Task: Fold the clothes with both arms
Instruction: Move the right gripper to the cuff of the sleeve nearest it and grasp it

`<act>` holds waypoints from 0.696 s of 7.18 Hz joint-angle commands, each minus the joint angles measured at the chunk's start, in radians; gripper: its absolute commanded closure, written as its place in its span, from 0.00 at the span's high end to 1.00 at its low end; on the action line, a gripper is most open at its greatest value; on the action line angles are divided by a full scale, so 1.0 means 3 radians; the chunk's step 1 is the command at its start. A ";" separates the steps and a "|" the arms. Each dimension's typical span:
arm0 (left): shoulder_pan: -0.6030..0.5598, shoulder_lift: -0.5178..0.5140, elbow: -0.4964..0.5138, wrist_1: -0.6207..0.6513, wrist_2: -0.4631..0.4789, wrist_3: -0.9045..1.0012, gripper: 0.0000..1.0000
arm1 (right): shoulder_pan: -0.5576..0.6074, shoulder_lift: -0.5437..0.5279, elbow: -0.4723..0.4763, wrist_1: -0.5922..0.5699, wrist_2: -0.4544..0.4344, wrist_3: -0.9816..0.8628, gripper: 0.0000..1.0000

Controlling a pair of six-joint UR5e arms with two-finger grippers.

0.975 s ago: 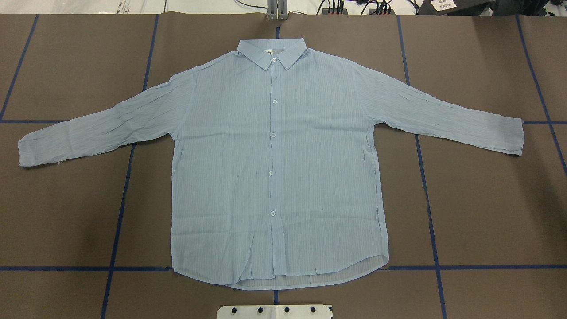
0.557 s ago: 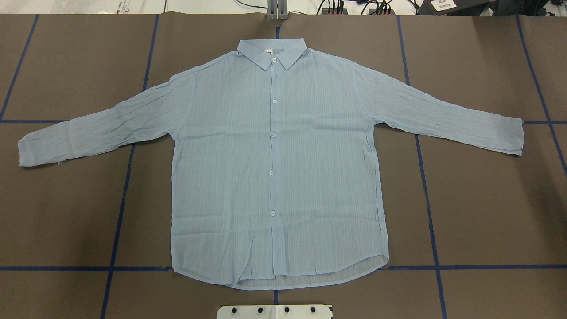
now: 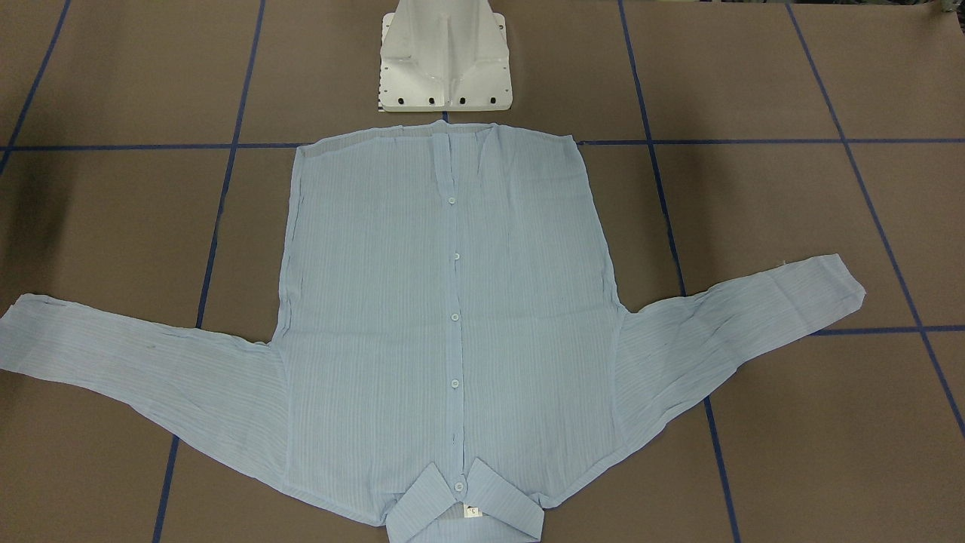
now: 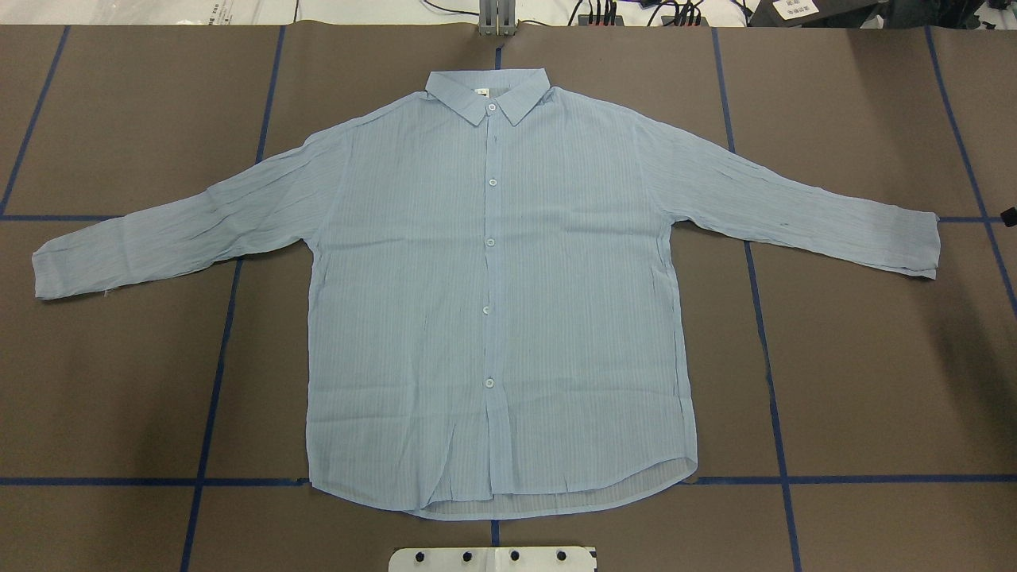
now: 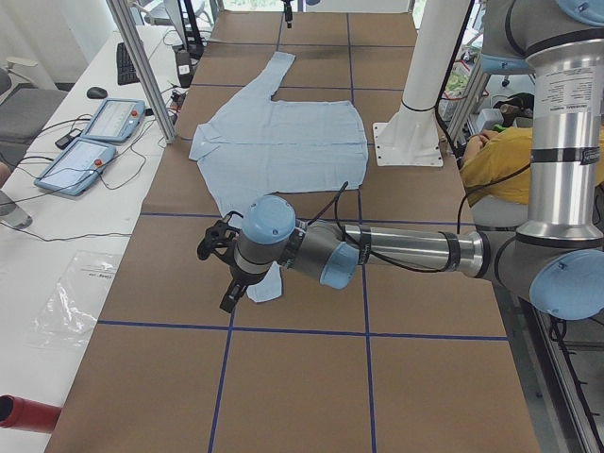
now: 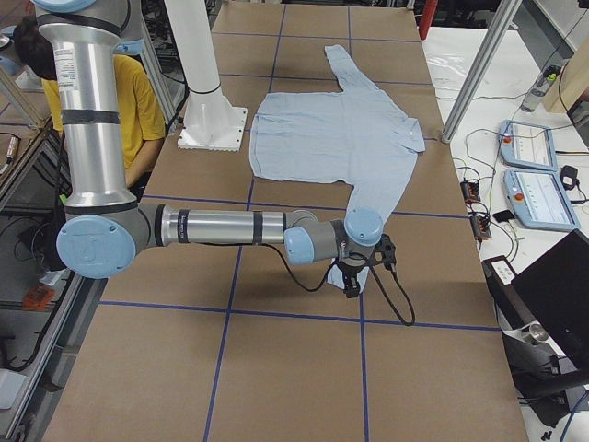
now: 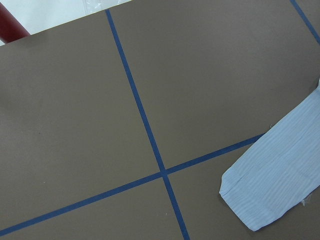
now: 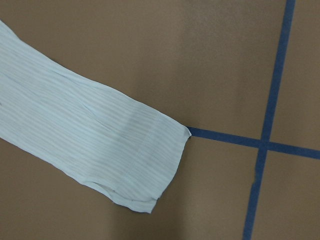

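The light blue striped shirt (image 4: 493,302) lies flat and buttoned on the brown table, collar (image 4: 487,91) away from the robot and both sleeves spread out. My left gripper (image 5: 226,288) hovers just past the cuff (image 7: 272,185) of the sleeve on the robot's left. My right gripper (image 6: 352,279) hangs over the other cuff (image 8: 135,160); a black sliver of the right gripper (image 4: 1011,214) shows at the overhead view's right edge. Neither wrist view shows fingers, but both grippers are open.
The white pedestal base (image 3: 445,60) stands just behind the shirt's hem. Blue tape lines (image 4: 214,373) grid the table. A seated person in yellow (image 5: 500,156) is beside the robot. Control pendants (image 5: 94,137) lie on the side table, and a red cylinder (image 7: 10,25) lies off the table corner.
A black piece of the right gripper has come into the overhead view at the right edge, with a shadow below it. The shirt has not moved.
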 commanded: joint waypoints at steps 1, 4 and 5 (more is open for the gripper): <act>0.0004 0.0010 0.0003 -0.0026 -0.0011 -0.0011 1.00 | -0.0232 0.0093 -0.0371 0.0829 -0.0069 0.0848 0.99; 0.0003 0.0010 0.0023 -0.0031 -0.0037 -0.0021 1.00 | -0.0483 0.0471 -0.0775 0.0976 -0.0367 0.1261 0.97; 0.0004 0.0010 0.0028 -0.0036 -0.0037 -0.0021 1.00 | -0.0489 0.0533 -0.0934 0.1052 -0.0367 0.1261 0.95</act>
